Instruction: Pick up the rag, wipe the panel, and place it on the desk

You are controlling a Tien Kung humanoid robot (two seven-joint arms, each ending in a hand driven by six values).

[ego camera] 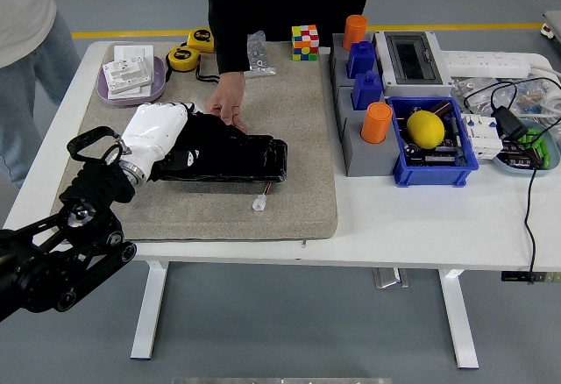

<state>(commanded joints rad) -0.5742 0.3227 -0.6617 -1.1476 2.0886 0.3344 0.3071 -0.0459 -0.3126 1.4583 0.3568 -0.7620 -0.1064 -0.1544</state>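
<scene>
Head view: left hand (175, 134) presses on black panel (223, 158) (finger state indiscernible), person's hand (227, 103) steadying it

Glossy black panel (230, 158), rough felt mat (298, 138)

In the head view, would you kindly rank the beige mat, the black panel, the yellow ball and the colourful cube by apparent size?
1. Beige mat
2. Black panel
3. Yellow ball
4. Colourful cube, only slightly smaller than the ball, and it sits farther from the camera.

White table (421, 217) bearing a tan mat (298, 200) at left, grey block holder (358, 152), blue bin (434, 169) and power strip (486, 62) at right.
</scene>
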